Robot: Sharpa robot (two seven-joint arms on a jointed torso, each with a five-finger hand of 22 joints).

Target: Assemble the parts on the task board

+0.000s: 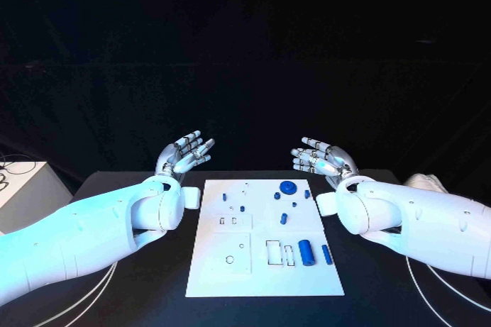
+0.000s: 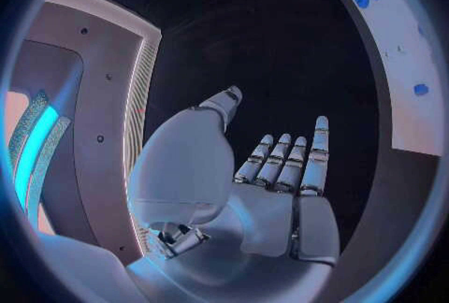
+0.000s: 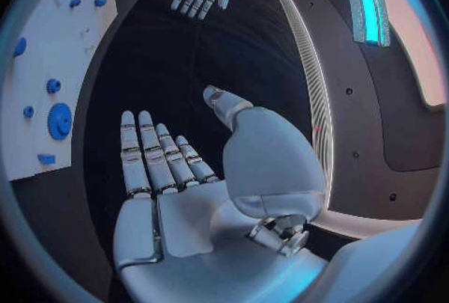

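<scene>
Above the table's far end: both hands raised, palms facing each other.
Left hand [image 1: 185, 155]: fingers spread apart, holding nothing, touching nothing.
Right hand [image 1: 323, 159]: fingers apart, slightly curled, empty.
Task board [image 1: 264, 281]: flat mid-table [image 1: 368, 298], between the arms.
Parts [image 1: 306, 252]: blue pieces on the board, mostly its right half; exact count unclear.

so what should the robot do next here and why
Probably lower the right hand toward the blue parts lying on the task board. Both it and the left hand are open, raised beyond the board's far edge, holding nothing, with loose parts on the board's right side.
</scene>
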